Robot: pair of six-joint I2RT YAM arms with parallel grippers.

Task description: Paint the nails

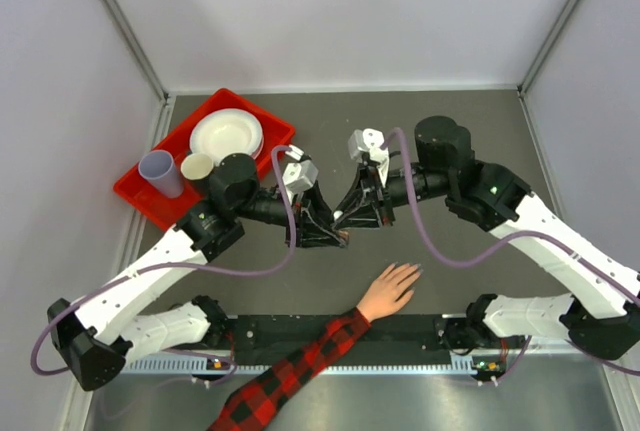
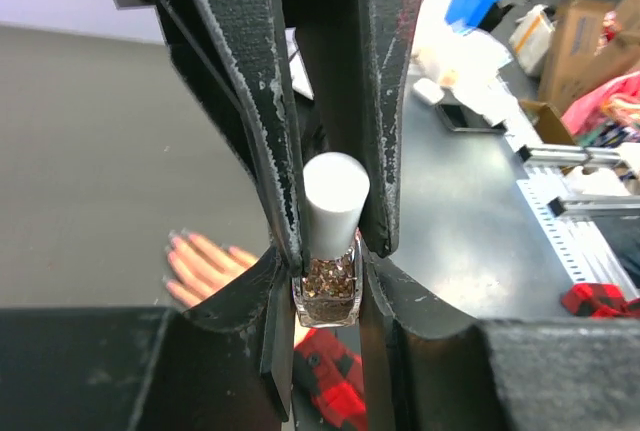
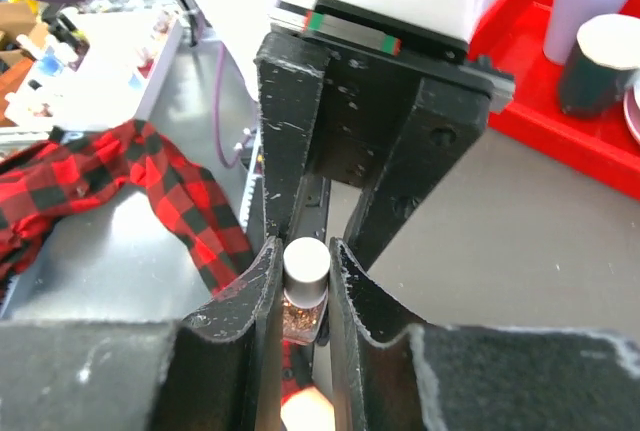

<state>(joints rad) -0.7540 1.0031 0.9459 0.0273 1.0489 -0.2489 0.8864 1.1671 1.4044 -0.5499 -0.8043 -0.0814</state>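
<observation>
Grey desk (image 1: 470, 131), white walls: two robot arms meet at its centre over a bottle (image 2: 325, 303) of glitter polish. The left claw (image 2: 326, 286) is clenched on the glass, and the right claw (image 3: 303, 281) is just opening at the white cap (image 2: 335, 201), which is not yet off. At 5 o'clock from them a hand (image 1: 390, 291) in a plaid sleeve (image 1: 300, 366) lies flat. Its nails (image 2: 176, 242) look greyish and shiny, so they appear painted already. The overhead view shows only a little of the bottle between the claws. Both wrist views show it, and the left one also catches the fingertips.
</observation>
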